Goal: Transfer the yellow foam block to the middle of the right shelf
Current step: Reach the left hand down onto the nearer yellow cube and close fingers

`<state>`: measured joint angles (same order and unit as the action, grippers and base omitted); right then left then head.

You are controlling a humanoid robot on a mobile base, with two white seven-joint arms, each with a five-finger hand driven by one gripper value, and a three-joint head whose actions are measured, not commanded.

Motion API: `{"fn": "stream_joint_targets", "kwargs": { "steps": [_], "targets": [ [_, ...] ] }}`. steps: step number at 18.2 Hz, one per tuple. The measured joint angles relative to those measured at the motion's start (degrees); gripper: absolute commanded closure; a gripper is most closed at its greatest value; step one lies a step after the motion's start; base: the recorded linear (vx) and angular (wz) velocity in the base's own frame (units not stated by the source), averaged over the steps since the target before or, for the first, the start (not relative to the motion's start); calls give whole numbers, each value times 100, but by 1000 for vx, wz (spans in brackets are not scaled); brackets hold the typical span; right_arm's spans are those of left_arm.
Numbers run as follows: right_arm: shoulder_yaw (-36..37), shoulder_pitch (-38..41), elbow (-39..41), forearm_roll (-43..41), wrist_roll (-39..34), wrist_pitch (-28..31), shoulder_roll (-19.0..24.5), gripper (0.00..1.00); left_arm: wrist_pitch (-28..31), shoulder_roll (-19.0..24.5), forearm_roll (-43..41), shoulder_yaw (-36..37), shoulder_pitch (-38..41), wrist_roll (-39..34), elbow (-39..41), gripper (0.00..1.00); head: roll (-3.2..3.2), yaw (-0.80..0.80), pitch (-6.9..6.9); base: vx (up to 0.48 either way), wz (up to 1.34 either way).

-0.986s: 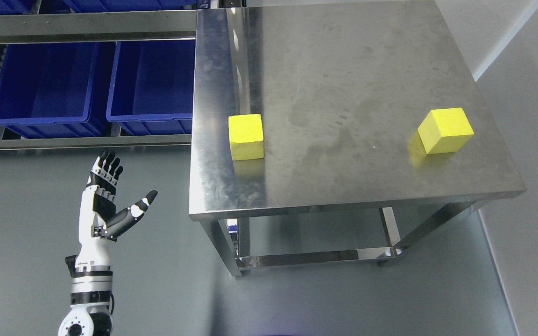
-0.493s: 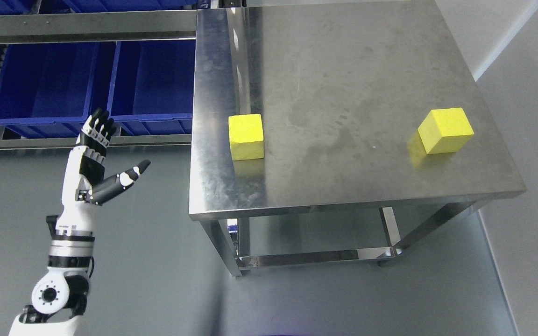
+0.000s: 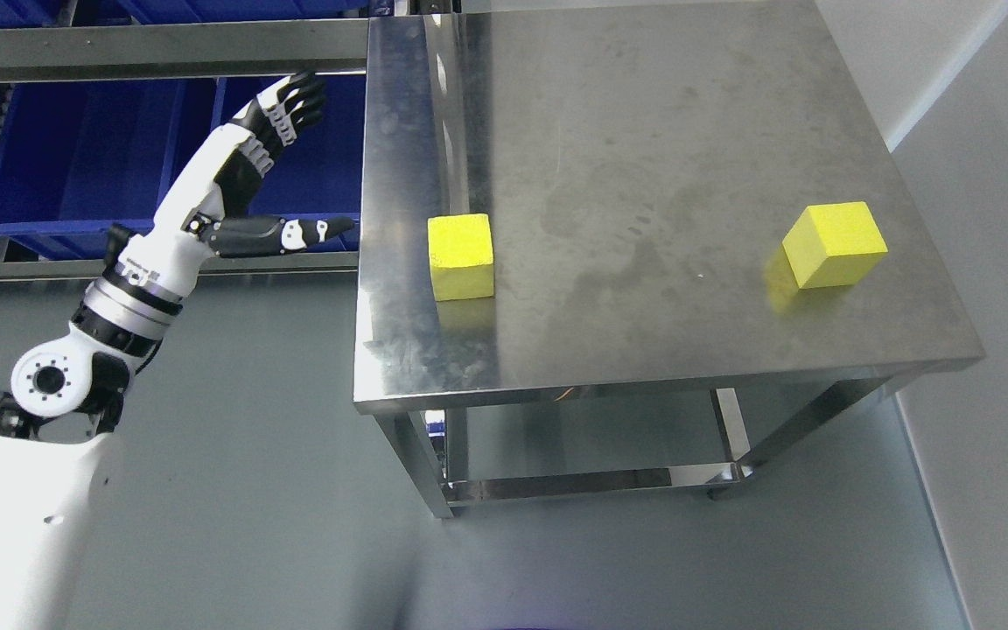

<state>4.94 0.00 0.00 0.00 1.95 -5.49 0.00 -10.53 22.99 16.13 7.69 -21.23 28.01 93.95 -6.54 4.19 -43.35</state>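
Left hand (image 3: 241, 179) is raised open and empty, fingers spread, just left of the steel table (image 3: 644, 114) bearing two yellow foam blocks (image 3: 461, 256)

i'm in what looks like a warehouse or industrial test bay: a bare stainless steel work table (image 3: 644, 175) stands on a smooth grey floor (image 3: 276, 490), and beside it a metal rack (image 3: 154, 48) holds big blue storage bins (image 3: 84, 166) (the stackable plastic kind). plain pale walls (image 3: 985, 219) close in the right side.
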Motion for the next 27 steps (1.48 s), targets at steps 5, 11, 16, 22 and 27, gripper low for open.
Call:
{"fn": "stream_joint_targets", "kwargs": {
  "steps": [5, 11, 16, 22, 27],
  "targets": [
    [0, 0, 0, 0, 0, 0, 0, 0, 320, 291, -787, 820, -872, 631, -230, 0, 0, 0, 0, 0, 0],
    [-1, 0, 0, 0, 0, 0, 0, 0, 388, 410, -1337, 1667, -1545, 905, -570, 0, 0, 0, 0, 0, 0],
    [-1, 0, 0, 0, 0, 0, 0, 0, 395, 246, -1644, 2349, -1952, 1064, -985, 5, 0, 0, 0, 0, 0],
    [-1, 0, 0, 0, 0, 0, 0, 0, 404, -224, -2320, 2933, -2320, 1055, -1583, 38, 0, 0, -1, 0, 0],
    [-1, 0, 0, 0, 0, 0, 0, 0, 360, -549, -2665, 3242, -2466, 965, -1903, 98, 0, 0, 0, 2, 77]
  ]
}}
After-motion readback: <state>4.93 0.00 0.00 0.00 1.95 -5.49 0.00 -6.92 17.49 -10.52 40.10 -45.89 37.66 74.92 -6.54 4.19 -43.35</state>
